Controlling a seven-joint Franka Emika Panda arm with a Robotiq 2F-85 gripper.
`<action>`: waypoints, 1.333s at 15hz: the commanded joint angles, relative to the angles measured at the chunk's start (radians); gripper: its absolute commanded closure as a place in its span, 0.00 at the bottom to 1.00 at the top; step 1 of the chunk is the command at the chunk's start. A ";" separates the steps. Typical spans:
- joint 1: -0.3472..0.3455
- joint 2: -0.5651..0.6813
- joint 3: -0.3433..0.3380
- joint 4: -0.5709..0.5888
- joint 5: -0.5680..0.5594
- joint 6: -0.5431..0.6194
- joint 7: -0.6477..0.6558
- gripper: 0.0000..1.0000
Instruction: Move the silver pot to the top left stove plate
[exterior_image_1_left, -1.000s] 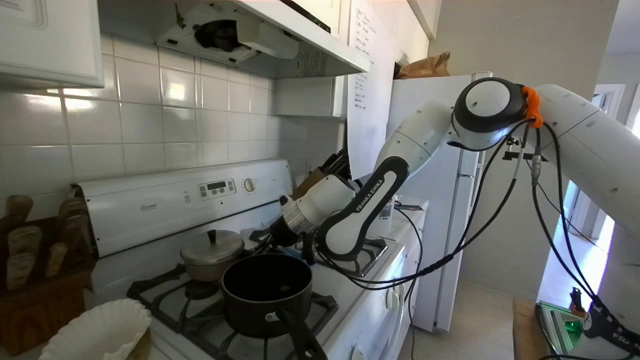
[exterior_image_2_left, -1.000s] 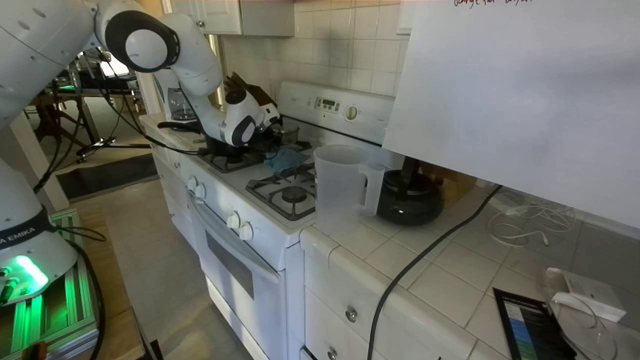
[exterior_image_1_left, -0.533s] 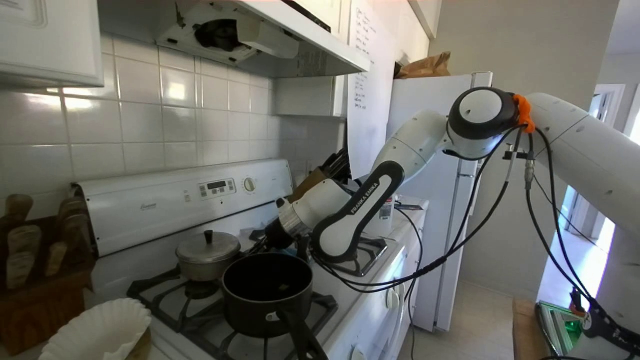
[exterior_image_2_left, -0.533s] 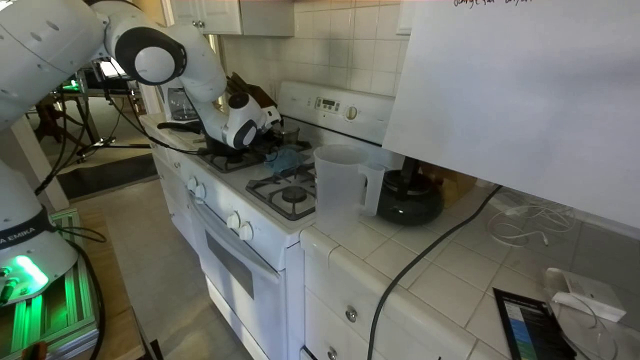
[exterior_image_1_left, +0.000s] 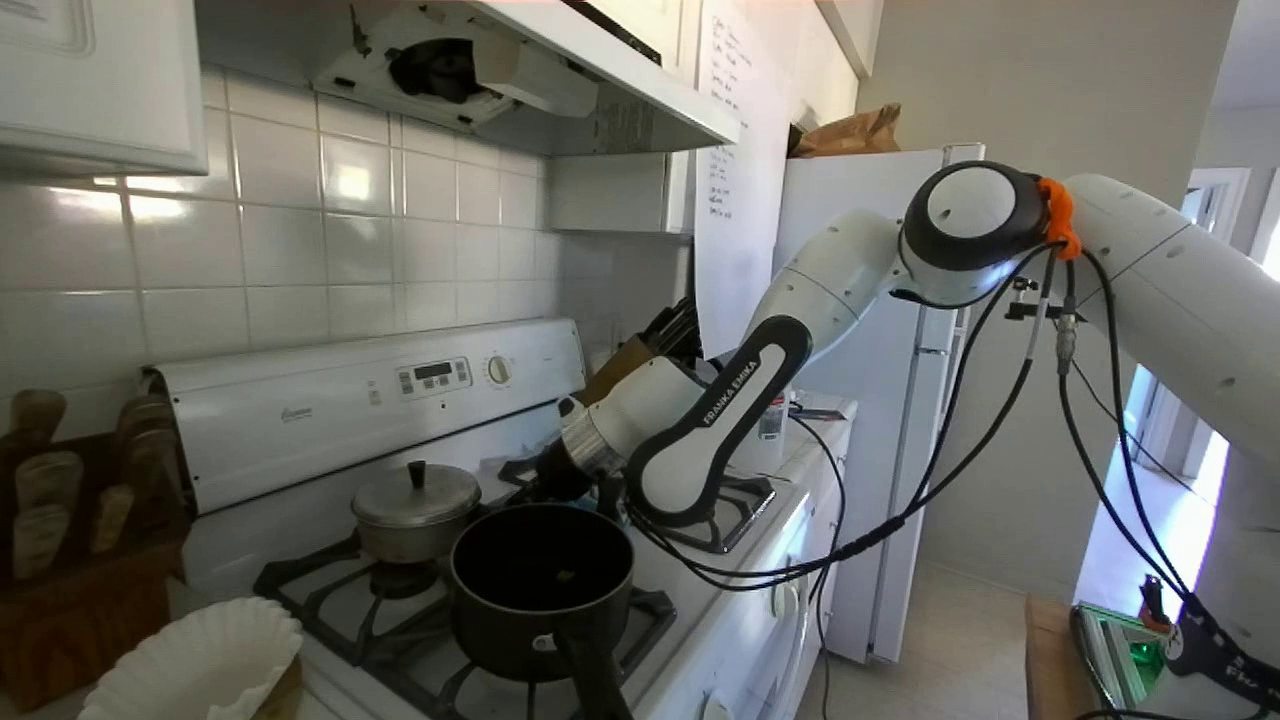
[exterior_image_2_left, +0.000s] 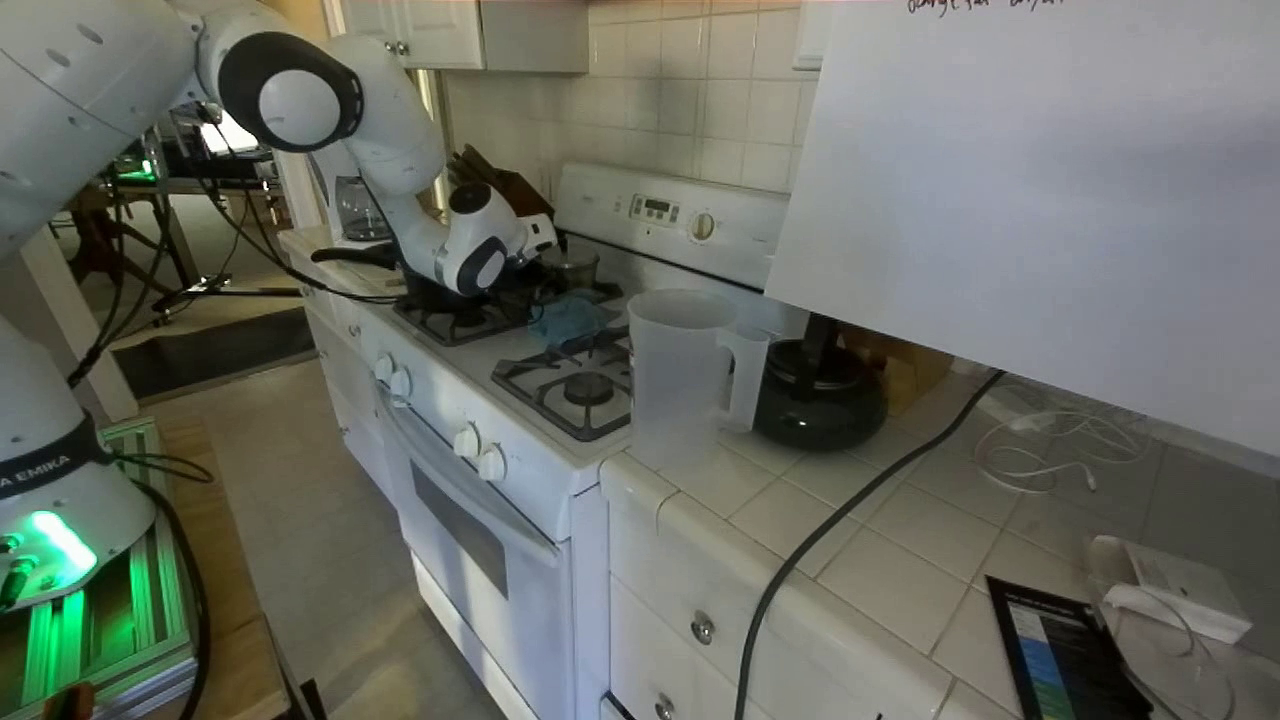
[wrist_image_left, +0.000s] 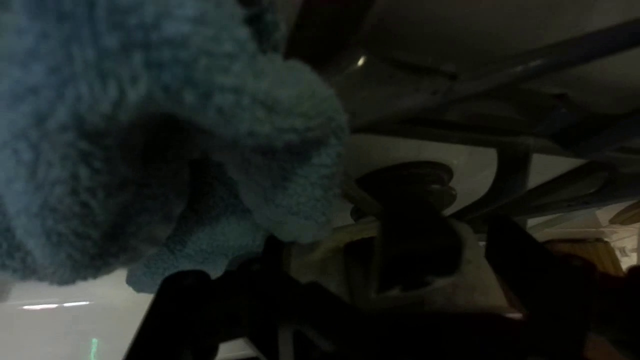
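Liable, if pulled out crooked, to drag silver pot (exterior_image_1_left: 412, 522), ctr-L in an exterior view, prob. on top left stove plate (exterior_image_1_left: 400, 582), or bump black pot (exterior_image_1_left: 545, 625) alongside. Shown w/ gripper (wrist_image_left: 385, 236) spread wide, framing dark handle-like part (wrist_image_left: 421, 250), lower ctr, wrist view; too dim to confirm contact.

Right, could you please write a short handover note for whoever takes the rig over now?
Gripper: open, close to the silver pot; the wrist view is too dark to show whether they touch.
Things: the silver pot stands lidded and upright on the top left stove plate.
Done: the silver pot appears to be where the task wants it.
Left: probably only backing the gripper away, minding the black pot close by.
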 joint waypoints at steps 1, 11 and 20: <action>0.107 -0.189 -0.119 -0.195 0.125 0.023 0.093 0.00; 0.842 -0.559 -0.845 -0.518 0.827 0.052 -0.091 0.00; 1.551 -0.663 -1.506 -0.716 0.812 -0.478 -0.015 0.00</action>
